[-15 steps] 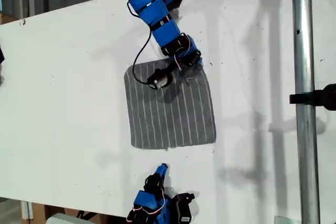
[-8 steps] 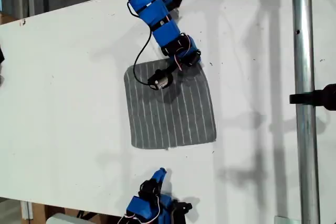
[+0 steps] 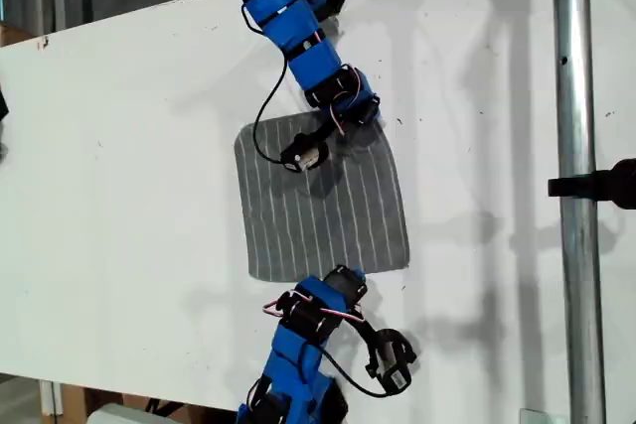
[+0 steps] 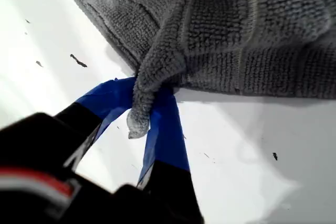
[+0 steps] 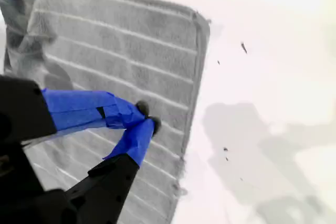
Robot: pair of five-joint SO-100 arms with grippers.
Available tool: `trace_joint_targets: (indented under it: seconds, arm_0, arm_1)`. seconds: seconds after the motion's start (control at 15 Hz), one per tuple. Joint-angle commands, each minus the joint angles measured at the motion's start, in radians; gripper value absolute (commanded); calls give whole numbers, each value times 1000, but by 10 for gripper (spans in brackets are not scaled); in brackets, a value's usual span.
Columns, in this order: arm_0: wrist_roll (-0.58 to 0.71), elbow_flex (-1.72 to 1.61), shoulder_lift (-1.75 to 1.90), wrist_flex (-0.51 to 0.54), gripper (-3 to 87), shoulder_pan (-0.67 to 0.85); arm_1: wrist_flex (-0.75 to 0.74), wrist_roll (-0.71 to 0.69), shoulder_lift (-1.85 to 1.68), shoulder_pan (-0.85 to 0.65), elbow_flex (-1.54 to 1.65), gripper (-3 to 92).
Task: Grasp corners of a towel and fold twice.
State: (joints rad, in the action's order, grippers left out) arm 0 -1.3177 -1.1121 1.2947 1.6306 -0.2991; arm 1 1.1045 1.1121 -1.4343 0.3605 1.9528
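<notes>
Grey striped towel (image 3: 323,201) is spread unfolded on the white counter (image 3: 129,146). One corner (image 4: 139,121) is pinched by the first end effector (image 4: 140,109); the second end effector (image 5: 143,120) is clenched empty (no folds yet).

My first gripper (image 3: 370,118) covers one corner of the towel (image 3: 323,208) in the exterior view. My second gripper's (image 3: 343,280) tips are hidden there too.

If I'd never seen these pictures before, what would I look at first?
Probably the grey striped towel lying flat in the middle of the white table. Next, my first gripper pinching a bunched-up corner of it at the towel's far edge in the exterior view. My second gripper is above the near edge, tips together and holding nothing.
</notes>
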Motion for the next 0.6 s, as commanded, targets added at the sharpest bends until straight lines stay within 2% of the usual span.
trace_joint_targets:
  seconds: [0.0,0.07,0.2,0.4,0.53]
  arm_0:
    - [-28,123,2,20,308,-14]
    - [46,133,12,-3,355,-23]
    - [98,112,9,6,369,-23]
    - [106,64,-118,-28,364,-52]
    - [58,71,-247,-95,336,-72]
  arm_1:
    - [0,-11,-18,-9,-43,-1]
    - [0,-11,-18,-6,-44,-1]
    - [0,-11,-18,-5,-46,-1]
    - [8,-14,-25,-6,-52,-1]
    - [20,-17,-34,-8,-54,-1]
